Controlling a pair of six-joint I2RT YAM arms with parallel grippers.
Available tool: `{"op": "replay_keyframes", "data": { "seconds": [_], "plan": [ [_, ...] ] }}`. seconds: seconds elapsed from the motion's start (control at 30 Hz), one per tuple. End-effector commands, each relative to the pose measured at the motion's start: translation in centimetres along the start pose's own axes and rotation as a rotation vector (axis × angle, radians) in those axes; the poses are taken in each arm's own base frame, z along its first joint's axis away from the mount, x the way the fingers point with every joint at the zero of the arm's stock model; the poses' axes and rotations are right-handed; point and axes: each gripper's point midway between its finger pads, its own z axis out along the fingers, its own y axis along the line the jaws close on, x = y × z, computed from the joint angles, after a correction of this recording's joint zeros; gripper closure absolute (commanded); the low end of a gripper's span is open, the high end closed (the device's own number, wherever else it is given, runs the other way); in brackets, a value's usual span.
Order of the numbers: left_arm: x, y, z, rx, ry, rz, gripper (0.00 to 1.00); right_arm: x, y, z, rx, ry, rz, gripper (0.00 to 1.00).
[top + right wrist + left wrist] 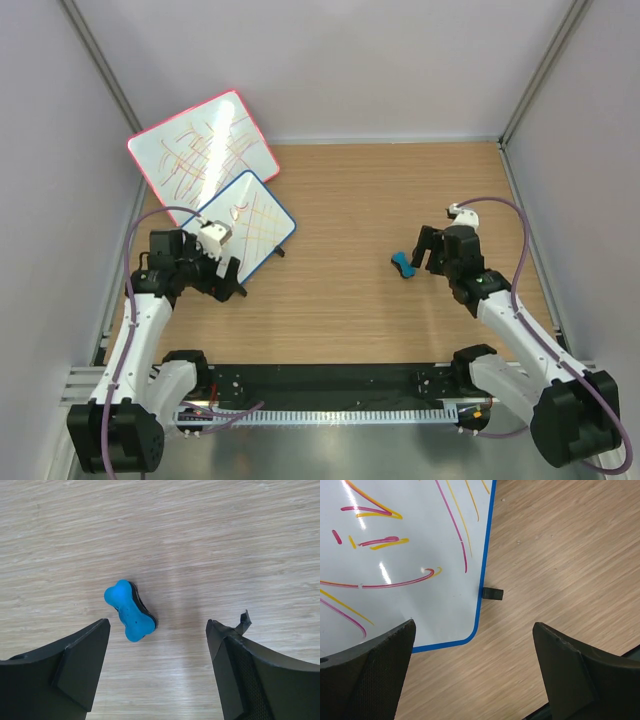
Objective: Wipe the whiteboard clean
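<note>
With your right tool (157,624) spread open over the blue eraser (130,611), which lies off-centre, a careless close could flick it away, and the whiteboard (245,222) on the worktop's (350,300) left, under your open left tool (473,626), may slide when wiped.

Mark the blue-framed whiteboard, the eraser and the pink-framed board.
whiteboard (258,215): top view, on its white surface.
eraser (130,612): right wrist view, on its blue top.
pink-framed board (200,150): top view, middle of its scribbled surface.
</note>
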Motion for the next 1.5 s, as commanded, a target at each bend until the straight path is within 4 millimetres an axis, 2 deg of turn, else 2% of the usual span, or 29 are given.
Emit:
{"op": "replay_keyframes", "data": {
  "seconds": [0.0, 0.13, 0.17, 0.2, 0.23, 0.27, 0.33, 0.37, 0.4, 0.5, 0.63, 0.73, 0.87, 1.07, 1.17, 1.27, 1.47],
  "plan": [
    [-1.5, 0.6, -0.1, -0.030, -0.046, 0.001, 0.00, -0.6, 1.5, 0.2, -0.076, -0.002, -0.019, 0.15],
    [-2.9, 0.7, -1.3, -0.033, -0.053, 0.010, 0.00, 0.3, 2.7, 0.6, -0.135, 0.077, -0.050, 0.15],
    [-3.4, 0.6, -2.2, -0.031, -0.041, 0.017, 0.00, 0.3, 2.9, 0.7, -0.138, 0.095, -0.056, 0.15],
    [-3.8, 0.7, -2.6, -0.032, -0.030, 0.024, 0.00, 1.4, 2.8, 1.0, -0.128, 0.161, -0.072, 0.15],
    [-4.4, 0.8, -3.2, -0.041, -0.025, 0.022, 0.00, 0.4, 3.2, 1.0, -0.135, 0.160, -0.082, 0.15],
    [-6.3, 1.1, -4.6, -0.063, -0.049, 0.031, 0.00, 0.5, 3.4, 1.2, -0.140, 0.187, -0.092, 0.15],
    [-6.5, 1.6, -5.7, -0.103, -0.012, -0.026, 0.00, 0.6, 3.3, 1.7, -0.122, 0.245, -0.121, 0.18],
    [-8.1, 2.1, -6.7, -0.134, -0.044, -0.025, 0.00, 1.2, 3.1, 1.6, -0.112, 0.280, -0.136, 0.18],
    [-8.1, 2.2, -7.1, -0.134, -0.035, -0.047, 0.00, 0.6, 3.2, 1.7, -0.109, 0.284, -0.145, 0.19],
    [-9.1, 3.3, -8.3, -0.146, -0.047, -0.100, 0.00, 1.4, 3.1, 2.3, -0.101, 0.347, -0.175, 0.25],
    [-9.0, 5.0, -9.2, -0.167, -0.065, -0.156, 0.00, 2.8, 4.9, 2.4, -0.212, 0.429, -0.187, 0.33],
    [-8.2, 6.5, -9.6, -0.195, -0.055, -0.193, 0.00, 3.8, 4.6, 3.1, -0.203, 0.487, -0.209, 0.40],
    [-7.1, 8.0, -9.9, -0.254, -0.036, -0.202, 0.00, 4.8, 4.0, 4.3, -0.166, 0.553, -0.239, 0.40],
    [-6.3, 8.8, -10.2, -0.298, -0.035, -0.181, 0.00, 4.2, 3.7, 5.2, -0.147, 0.544, -0.305, 0.41],
    [-6.1, 9.1, -10.2, -0.306, -0.033, -0.176, 0.00, 3.8, 4.0, 5.7, -0.159, 0.560, -0.332, 0.46],
    [-6.3, 9.2, -10.1, -0.308, -0.042, -0.172, 0.00, 4.8, 3.8, 5.9, -0.161, 0.620, -0.371, 0.46],
    [-6.2, 9.2, -9.8, -0.293, -0.041, -0.163, 0.00, 5.4, 3.7, 6.2, -0.145, 0.655, -0.383, 0.46]
  ]
}}
